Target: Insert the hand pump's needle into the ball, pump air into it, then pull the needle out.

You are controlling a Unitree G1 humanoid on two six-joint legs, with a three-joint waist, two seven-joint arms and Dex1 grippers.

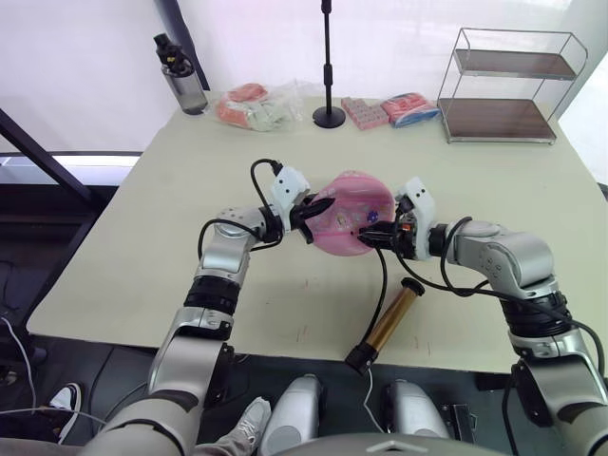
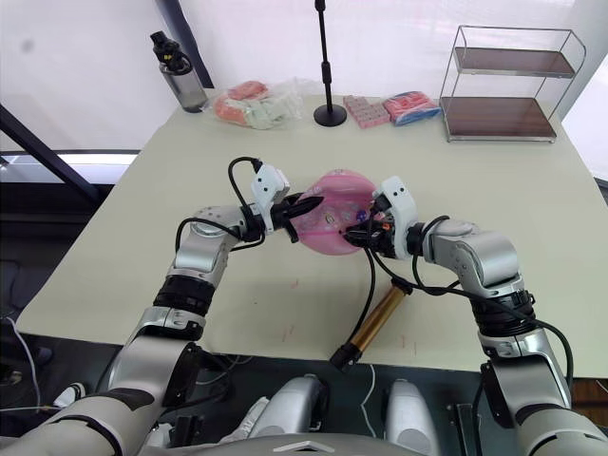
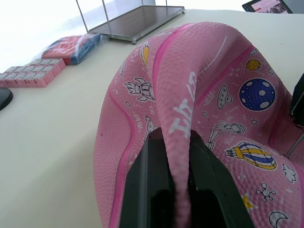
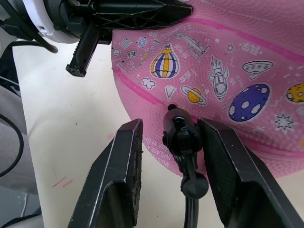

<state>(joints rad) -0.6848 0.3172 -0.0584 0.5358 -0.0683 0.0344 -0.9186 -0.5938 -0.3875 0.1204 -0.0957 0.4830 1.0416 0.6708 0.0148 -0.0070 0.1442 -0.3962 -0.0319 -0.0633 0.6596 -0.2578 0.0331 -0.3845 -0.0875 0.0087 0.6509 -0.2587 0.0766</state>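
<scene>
The pink ball [image 1: 350, 220] lies partly deflated at the middle of the table. My left gripper [image 3: 176, 137] is shut on a raised fold of its rubber on the left side. The needle's black fitting [image 4: 179, 137] stands just off the ball's right side, and the metal pin shows between them. My right gripper [image 4: 172, 124] is open, one finger on each side of the fitting. The thin black hose [image 1: 383, 275] runs down to the bronze-gold hand pump [image 1: 391, 318], which lies near the table's front edge.
Along the table's far edge stand a dark water bottle [image 1: 182, 76], a pile of packets [image 1: 256, 104], the black stand pole's base [image 1: 330, 116], pink packets [image 1: 363, 112] and a wire shelf [image 1: 508, 85]. Bare tabletop [image 1: 142, 247] lies to the left.
</scene>
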